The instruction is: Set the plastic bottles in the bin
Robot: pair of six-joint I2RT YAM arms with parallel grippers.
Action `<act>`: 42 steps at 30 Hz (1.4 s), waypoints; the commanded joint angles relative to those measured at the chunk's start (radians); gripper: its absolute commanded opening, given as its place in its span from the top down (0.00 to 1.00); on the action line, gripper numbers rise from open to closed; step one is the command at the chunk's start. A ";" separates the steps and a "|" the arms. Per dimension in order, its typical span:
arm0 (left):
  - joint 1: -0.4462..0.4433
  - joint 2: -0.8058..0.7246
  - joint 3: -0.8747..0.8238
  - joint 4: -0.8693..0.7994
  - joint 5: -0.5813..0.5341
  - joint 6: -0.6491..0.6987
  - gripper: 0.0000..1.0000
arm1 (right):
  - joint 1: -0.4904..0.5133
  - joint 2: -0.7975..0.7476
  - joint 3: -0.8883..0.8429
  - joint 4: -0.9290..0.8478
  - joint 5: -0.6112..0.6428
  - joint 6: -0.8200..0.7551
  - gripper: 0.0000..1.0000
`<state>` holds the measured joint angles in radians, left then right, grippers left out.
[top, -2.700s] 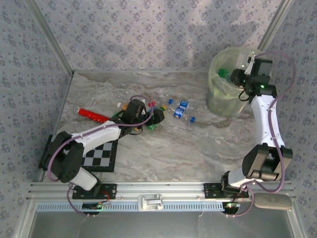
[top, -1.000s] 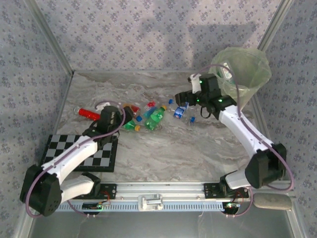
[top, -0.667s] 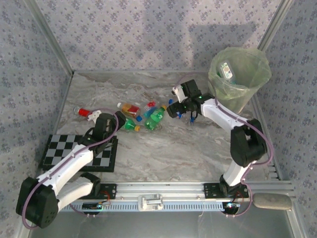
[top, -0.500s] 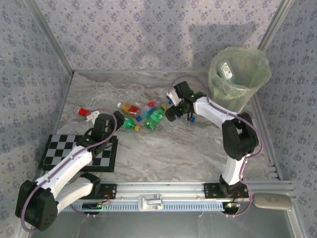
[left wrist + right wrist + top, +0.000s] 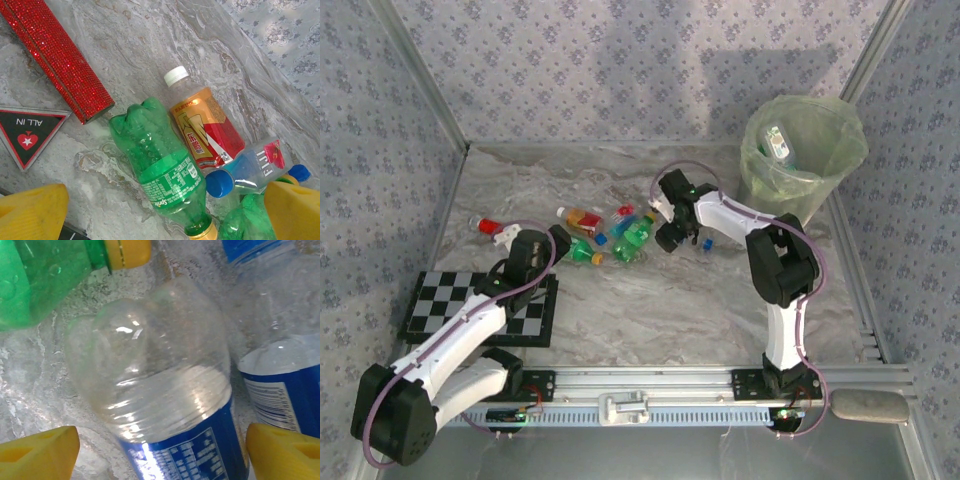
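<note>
Several small bottles lie mid-table: an orange-labelled one (image 5: 582, 217), a green one (image 5: 638, 234), and a green Sprite bottle (image 5: 165, 170). My left gripper (image 5: 558, 243) is open, its yellow fingertips (image 5: 31, 210) held well above the table, short of the Sprite bottle. My right gripper (image 5: 668, 236) is open and low over a clear bottle with a blue label (image 5: 165, 390), which lies between its fingertips (image 5: 286, 452). The bin (image 5: 803, 160), lined with a pale green bag, stands at the far right with a bottle (image 5: 779, 140) inside.
A red glitter box (image 5: 55, 55) and a black triangular "ALL IN" card (image 5: 27, 132) lie left of the pile. The checkerboard (image 5: 480, 305) sits under my left arm. A second blue-labelled bottle (image 5: 285, 365) touches the one between my right fingers.
My right arm has swung from the bin down and left onto the clear bottles. My left gripper drew back from the pile and has since held still.
</note>
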<state>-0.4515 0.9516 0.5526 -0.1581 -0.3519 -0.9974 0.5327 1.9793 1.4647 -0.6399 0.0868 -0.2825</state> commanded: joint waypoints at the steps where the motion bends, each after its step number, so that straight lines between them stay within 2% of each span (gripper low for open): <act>1: 0.005 0.006 -0.005 0.005 0.010 -0.014 0.00 | 0.014 0.024 0.025 -0.045 -0.002 -0.018 0.16; 19: 0.005 0.018 -0.001 0.010 0.036 -0.018 0.00 | 0.024 0.062 0.038 -0.066 -0.002 -0.007 0.37; 27: 0.005 0.018 0.000 0.011 0.040 -0.018 0.00 | 0.026 0.011 0.010 -0.035 -0.028 -0.003 0.51; 34: 0.005 0.025 0.004 0.027 0.068 0.008 0.00 | 0.008 -0.157 -0.017 0.034 -0.185 0.003 0.53; 42: 0.005 0.081 0.052 0.048 0.159 0.085 0.00 | -0.080 -0.406 -0.073 0.191 -0.394 0.076 0.56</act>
<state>-0.4515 1.0161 0.5587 -0.1402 -0.2440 -0.9604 0.4801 1.6409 1.4117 -0.5137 -0.1970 -0.2493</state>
